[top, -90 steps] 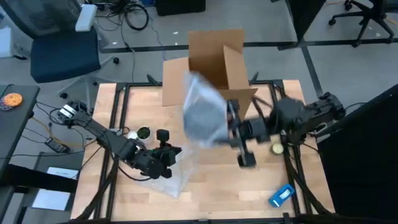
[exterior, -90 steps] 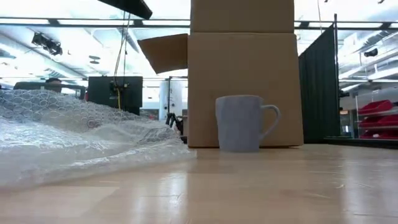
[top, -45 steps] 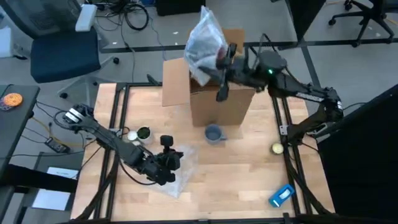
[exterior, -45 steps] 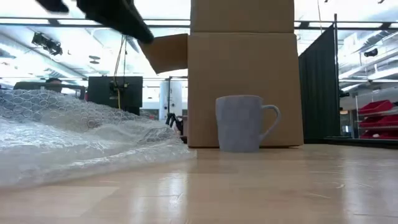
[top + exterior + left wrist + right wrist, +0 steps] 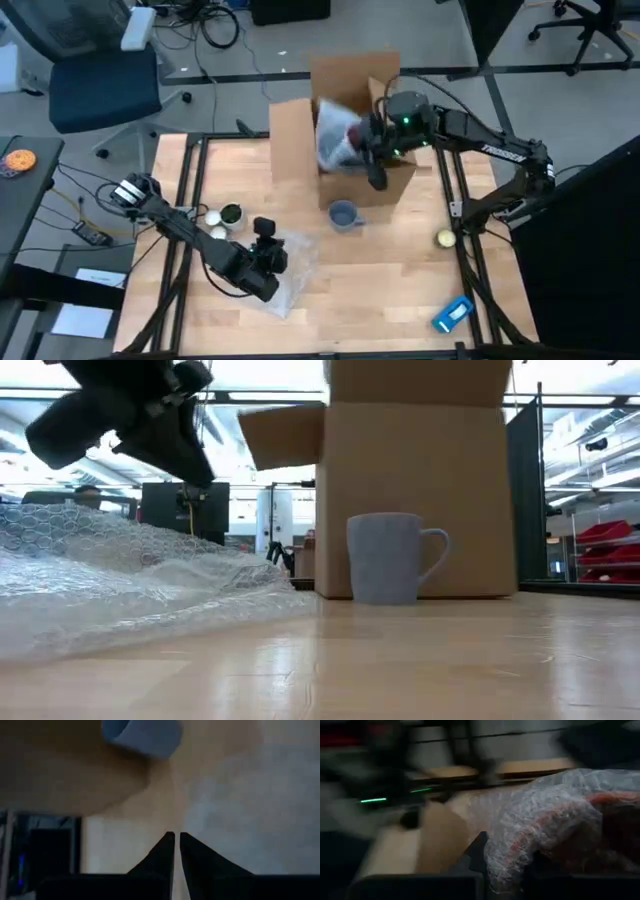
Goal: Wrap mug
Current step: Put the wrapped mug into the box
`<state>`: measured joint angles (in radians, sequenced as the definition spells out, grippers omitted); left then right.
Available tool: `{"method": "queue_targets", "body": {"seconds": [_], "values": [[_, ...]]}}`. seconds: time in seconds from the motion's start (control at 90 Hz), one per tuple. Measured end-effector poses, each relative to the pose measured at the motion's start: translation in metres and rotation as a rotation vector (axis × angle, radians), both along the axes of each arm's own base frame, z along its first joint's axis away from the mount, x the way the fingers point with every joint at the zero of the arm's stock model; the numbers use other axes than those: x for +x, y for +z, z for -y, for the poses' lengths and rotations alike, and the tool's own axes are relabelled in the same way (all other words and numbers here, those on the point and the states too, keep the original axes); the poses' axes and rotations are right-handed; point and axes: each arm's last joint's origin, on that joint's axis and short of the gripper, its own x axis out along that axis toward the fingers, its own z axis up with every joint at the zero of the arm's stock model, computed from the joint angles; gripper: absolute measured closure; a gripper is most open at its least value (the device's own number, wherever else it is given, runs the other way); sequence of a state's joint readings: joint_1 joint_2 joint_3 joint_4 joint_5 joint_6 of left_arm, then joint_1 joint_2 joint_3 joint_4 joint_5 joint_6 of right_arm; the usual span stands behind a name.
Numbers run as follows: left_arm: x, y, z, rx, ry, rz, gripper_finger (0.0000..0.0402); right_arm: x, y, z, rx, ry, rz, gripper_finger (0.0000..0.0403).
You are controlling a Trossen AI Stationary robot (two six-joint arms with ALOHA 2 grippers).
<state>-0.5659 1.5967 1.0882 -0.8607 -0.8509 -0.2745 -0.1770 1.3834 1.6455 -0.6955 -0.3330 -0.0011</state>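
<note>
High view: even, moderate overhead light, soft shadows under arms; wrapped bundle (image 5: 338,138) smeared by motion blur at upper centre, rest sharp. Low view: strong backlight, ceiling lights blown out along top; cardboard box (image 5: 420,480) and mug (image 5: 390,557) in shade, sharp; dark arm at upper left blurred; pale glare streaks on table (image 5: 420,660) in foreground. Left wrist view: dim, all soft, dark fingers (image 5: 162,855) at bottom centre silhouetted. Right wrist view: heavy motion blur, left half smeared, bubble wrap (image 5: 555,820) at right slightly clearer.
</note>
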Motion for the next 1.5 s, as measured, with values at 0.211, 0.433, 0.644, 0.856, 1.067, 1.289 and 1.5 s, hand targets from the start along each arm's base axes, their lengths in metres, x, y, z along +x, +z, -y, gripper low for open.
{"method": "queue_targets", "body": {"seconds": [0.211,0.433,0.644,0.856,1.067,1.289,1.5], "values": [[0.001,0.003,-0.015,0.103,0.052,-0.002,0.0387,-0.017,0.018,-0.008,-0.062,0.004,0.103,0.0388],[0.007,0.004,-0.024,0.132,0.074,0.001,0.0387,-0.009,0.018,0.027,-0.167,-0.174,0.153,0.0388],[0.021,0.007,-0.026,0.112,0.032,0.049,0.0387,0.016,0.022,0.076,-0.158,-0.220,0.368,0.0388],[0.029,0.008,-0.029,0.072,0.002,0.057,0.0387,0.041,0.011,0.110,-0.019,-0.013,0.494,0.0389],[0.030,0.007,-0.031,0.057,0.000,0.046,0.0387,0.065,-0.036,0.132,0.151,0.015,0.291,0.0390],[0.029,0.005,-0.032,0.057,0.000,0.042,0.0387,0.050,-0.034,0.124,0.076,-0.059,0.188,0.0390],[0.021,-0.015,-0.037,0.073,0.004,0.006,0.0387,0.010,-0.020,0.104,0.011,-0.135,0.045,0.0390]]}}
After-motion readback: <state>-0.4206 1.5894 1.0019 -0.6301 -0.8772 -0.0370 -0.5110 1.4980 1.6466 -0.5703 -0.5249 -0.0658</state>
